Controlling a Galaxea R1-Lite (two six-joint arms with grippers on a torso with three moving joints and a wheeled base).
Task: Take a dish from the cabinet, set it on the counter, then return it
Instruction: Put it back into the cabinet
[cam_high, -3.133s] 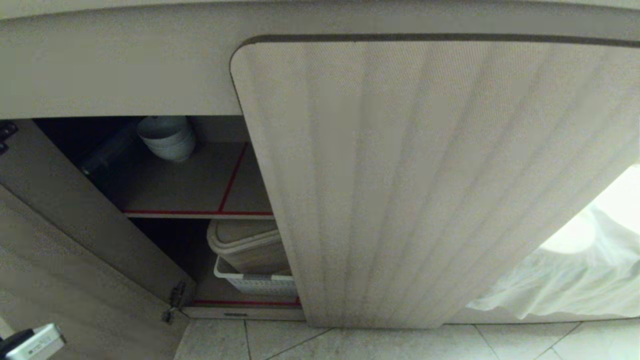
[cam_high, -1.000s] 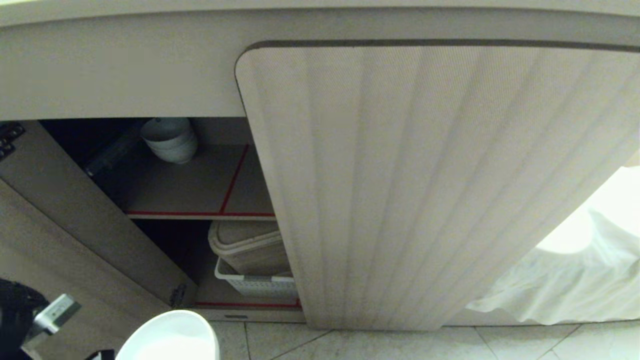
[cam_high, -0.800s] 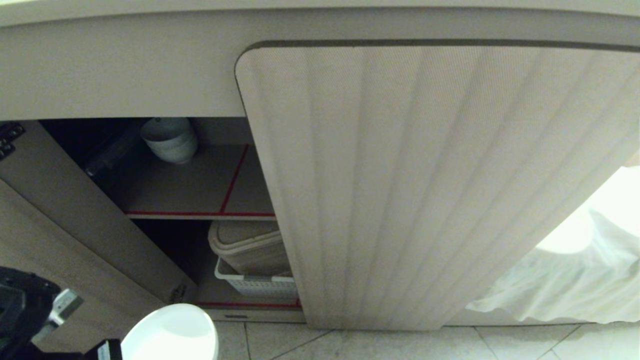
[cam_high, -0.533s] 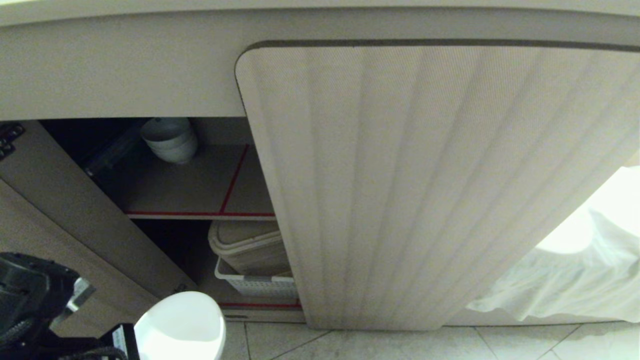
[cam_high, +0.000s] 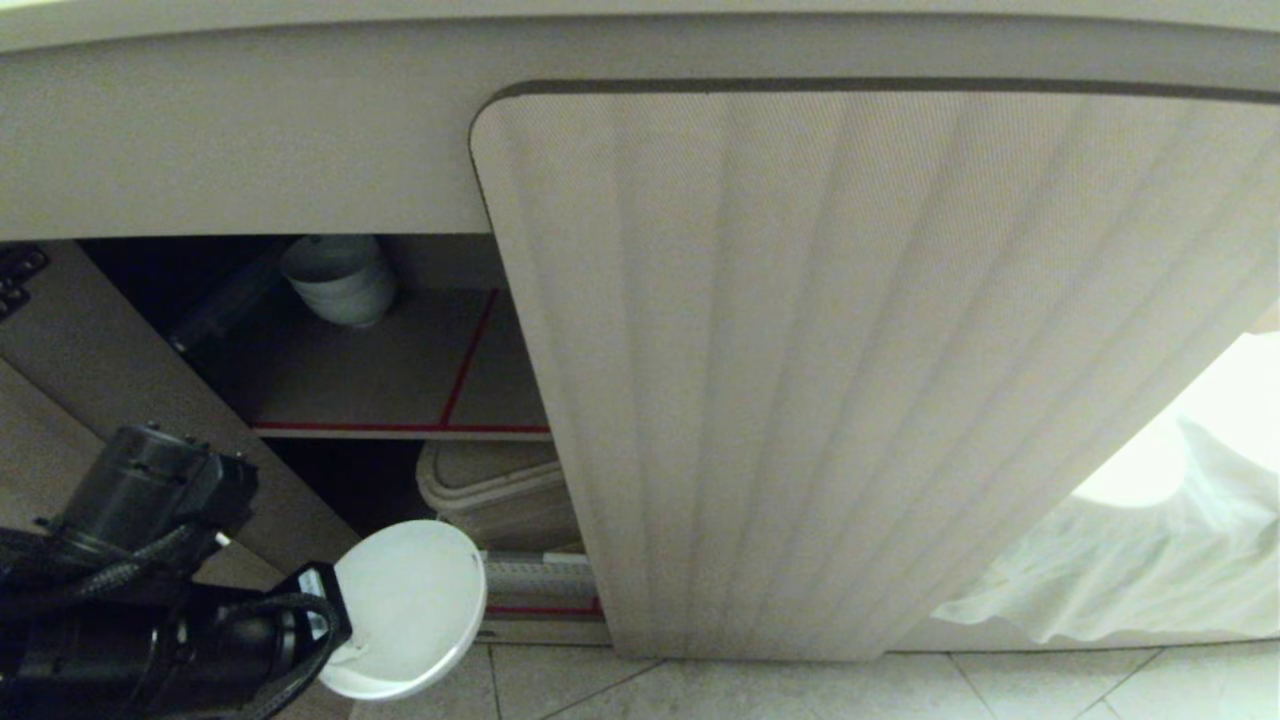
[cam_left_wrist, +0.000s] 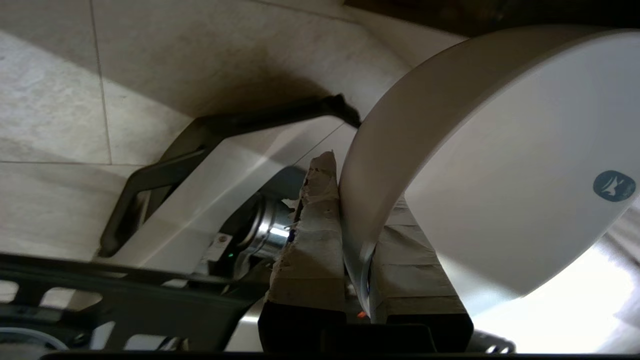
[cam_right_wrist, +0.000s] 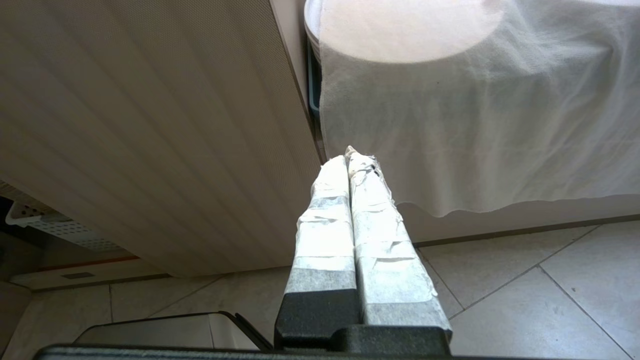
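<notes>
The dish (cam_high: 410, 600), a plain white bowl, hangs tilted in front of the open cabinet's (cam_high: 240, 150) lower compartment, just above the floor. My left gripper (cam_left_wrist: 356, 200) is shut on it, with the rim pinched between the two taped fingers (cam_left_wrist: 312, 240); the dish (cam_left_wrist: 500, 165) fills the space beyond them. The black left arm (cam_high: 150, 620) comes in from the lower left. The red-taped shelf (cam_high: 400, 427) lies above the dish. My right gripper (cam_right_wrist: 349, 156) is shut and empty, parked low by the closed door's edge. The counter's top is out of view.
A stack of grey-white bowls (cam_high: 340, 280) stands at the back of the shelf. A beige lidded bin (cam_high: 495, 490) and a white basket (cam_high: 535, 578) fill the lower compartment. The open door (cam_high: 120, 380) is left, the closed ribbed door (cam_high: 850, 380) right, with a white cloth (cam_high: 1130, 550) beyond.
The left arm has come up into view from the bottom left corner, carrying the dish up and right toward the cabinet opening. The dish has tilted more. The right arm has kept still.
</notes>
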